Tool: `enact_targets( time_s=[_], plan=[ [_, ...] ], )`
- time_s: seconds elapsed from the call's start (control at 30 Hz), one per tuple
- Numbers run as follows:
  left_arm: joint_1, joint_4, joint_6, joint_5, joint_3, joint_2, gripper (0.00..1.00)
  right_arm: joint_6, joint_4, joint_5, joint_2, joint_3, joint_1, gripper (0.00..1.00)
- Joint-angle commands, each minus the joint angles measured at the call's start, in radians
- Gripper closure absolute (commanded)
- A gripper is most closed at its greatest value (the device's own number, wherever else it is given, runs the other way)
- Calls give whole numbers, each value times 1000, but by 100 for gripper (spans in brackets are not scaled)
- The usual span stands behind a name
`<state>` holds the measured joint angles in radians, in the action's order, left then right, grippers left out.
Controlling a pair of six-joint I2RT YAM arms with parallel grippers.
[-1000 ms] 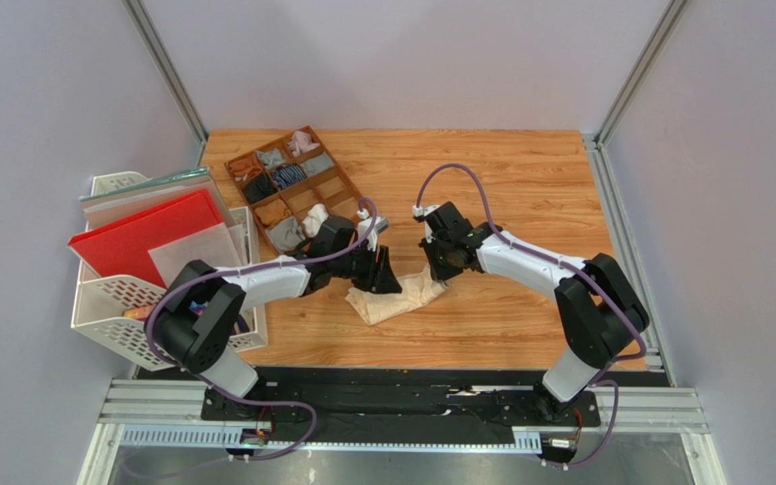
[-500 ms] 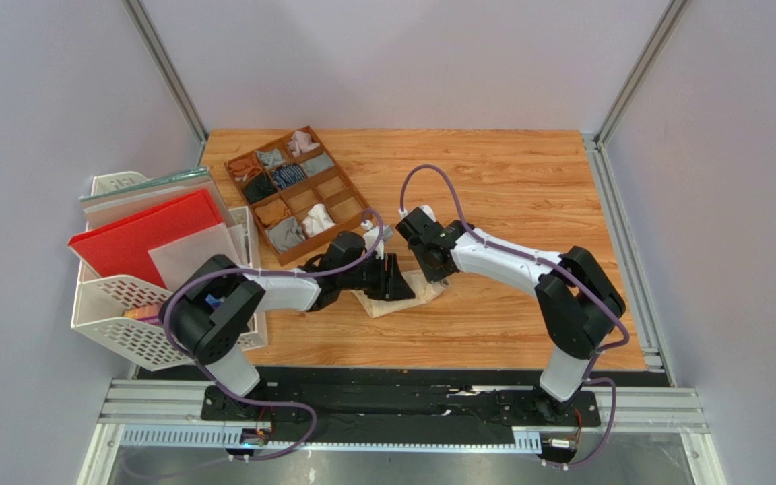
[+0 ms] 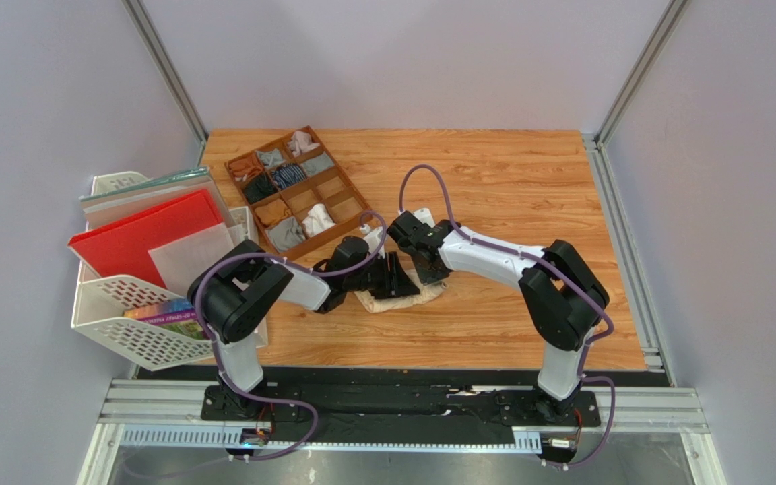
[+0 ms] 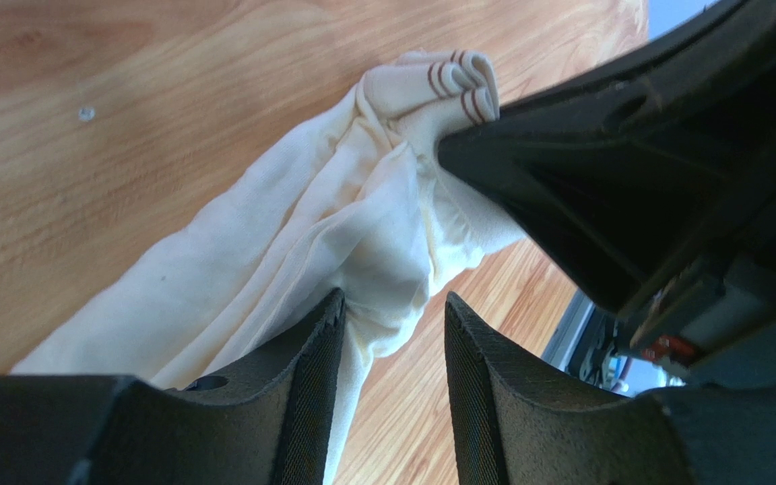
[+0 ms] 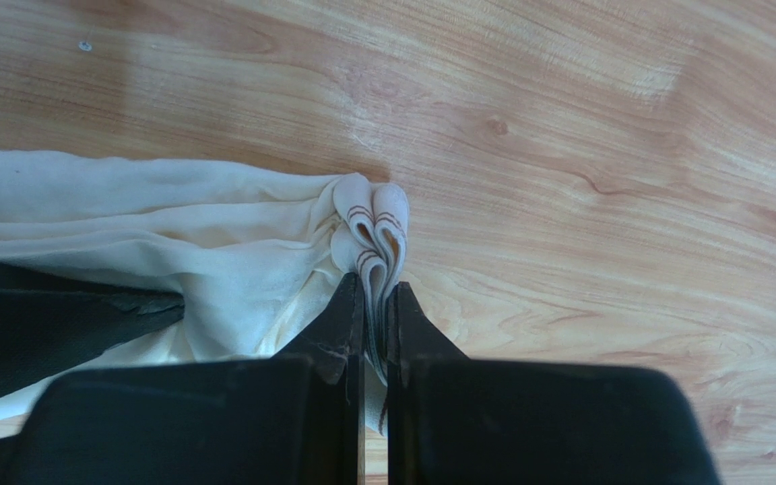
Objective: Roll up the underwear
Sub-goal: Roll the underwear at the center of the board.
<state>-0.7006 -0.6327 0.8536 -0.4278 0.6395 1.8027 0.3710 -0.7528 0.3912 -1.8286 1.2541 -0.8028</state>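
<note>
Item: cream-beige underwear point(image 3: 402, 296), one piece, lying on the wooden table point(image 3: 524, 182) near its middle, between the two grippers and just in front of the divided tray point(image 3: 347, 192). Condition: gathered into a long, narrow, wrinkled strip rather than laid flat; the right-hand end is doubled over into a few pleats showing thin tan stripes. No wound coil shows in any view, so the rolling is judged barely begun. Right gripper point(image 5: 375, 288): fingers pressed together on the striped, pleated end of the underwear point(image 5: 210, 232), with cloth visibly sandwiched between them. Left gripper point(image 4: 394, 303): fingers standing apart with a clear gap, straddling the middle of the underwear point(image 4: 291, 222); the cloth runs under and between them, and they do not appear to clamp it. In the overhead view the left gripper point(image 3: 394, 280) and right gripper point(image 3: 424, 271) sit close together over the cloth. Remaining, by estimate: turning the pinched end over along the strip until the whole length is wound, then setting the roll down. A white bundle point(image 3: 316, 217) sits in one tray compartment; whether it is a second brief cannot be told. A white plastic basket point(image 3: 109, 313) stands at the left table edge.
</note>
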Motion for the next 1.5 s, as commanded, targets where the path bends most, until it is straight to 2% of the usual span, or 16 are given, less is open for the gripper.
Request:
enact_targets(
  time_s=[0.0,0.37,0.5,0.63,0.77,1.0,1.27,1.47],
  plan=[
    [-4,36,4,46,29,56,52,80,-25,-26,-14,59,-15,100],
    [-4,129,-31,61,55,58,52,166,-49,-109,-6,88,-21,99],
    [-4,159,-44,67,57,53,52,189,-49,-133,-9,103,-19,90],
    [-7,162,-47,54,61,64,52,224,-33,-161,-5,110,-21,88],
    [-5,163,-51,55,54,61,52,261,1,-184,12,73,-15,85],
    [-5,169,-67,50,37,40,52,351,105,-221,101,-50,19,72],
    [-7,195,-82,73,28,30,52,404,196,-261,190,-148,50,71],
    [-5,212,-91,78,29,33,52,427,245,-276,215,-174,50,65]
  ],
)
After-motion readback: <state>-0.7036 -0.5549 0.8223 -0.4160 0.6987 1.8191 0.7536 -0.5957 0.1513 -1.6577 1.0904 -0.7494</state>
